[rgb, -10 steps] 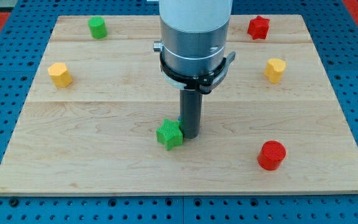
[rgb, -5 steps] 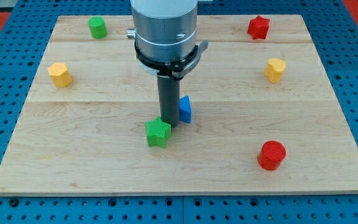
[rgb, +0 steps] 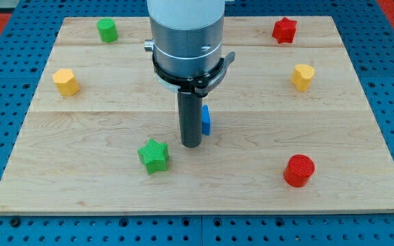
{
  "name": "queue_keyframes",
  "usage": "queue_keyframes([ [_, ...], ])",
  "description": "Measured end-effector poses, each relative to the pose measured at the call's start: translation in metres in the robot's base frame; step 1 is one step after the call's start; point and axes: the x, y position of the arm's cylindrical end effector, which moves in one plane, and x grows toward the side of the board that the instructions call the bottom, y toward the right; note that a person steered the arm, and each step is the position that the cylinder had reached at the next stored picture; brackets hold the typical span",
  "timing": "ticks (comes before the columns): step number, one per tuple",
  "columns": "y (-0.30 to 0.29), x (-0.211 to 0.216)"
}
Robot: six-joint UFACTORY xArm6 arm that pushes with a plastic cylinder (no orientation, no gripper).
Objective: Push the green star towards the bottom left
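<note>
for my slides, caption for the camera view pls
My tip stands apart from the green star, up-right of it, beside the blue block.

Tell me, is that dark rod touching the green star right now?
No. My tip stands apart from the green star, up and to the view's right, with bare wood between them.

green 2 (rgb: 154, 155) (rgb: 106, 30) | red 2 (rgb: 284, 29) (rgb: 299, 170) | yellow 2 (rgb: 66, 82) (rgb: 303, 76) | blue 1 (rgb: 206, 120)

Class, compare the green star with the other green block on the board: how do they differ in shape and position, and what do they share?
Shape: the green star has points; the green block looks like a rounded, cylinder-like piece. Position: the green star lies low on the board, left of centre, just down-left of my tip and apart from it; the green block stands near the view's top left, far from my tip. Both share the same green colour.
</note>
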Motion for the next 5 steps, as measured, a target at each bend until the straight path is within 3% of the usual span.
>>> queue_keyframes([
  [3,0.056,0.006],
  [4,0.044,0.023],
  [5,-0.014,0.032],
])
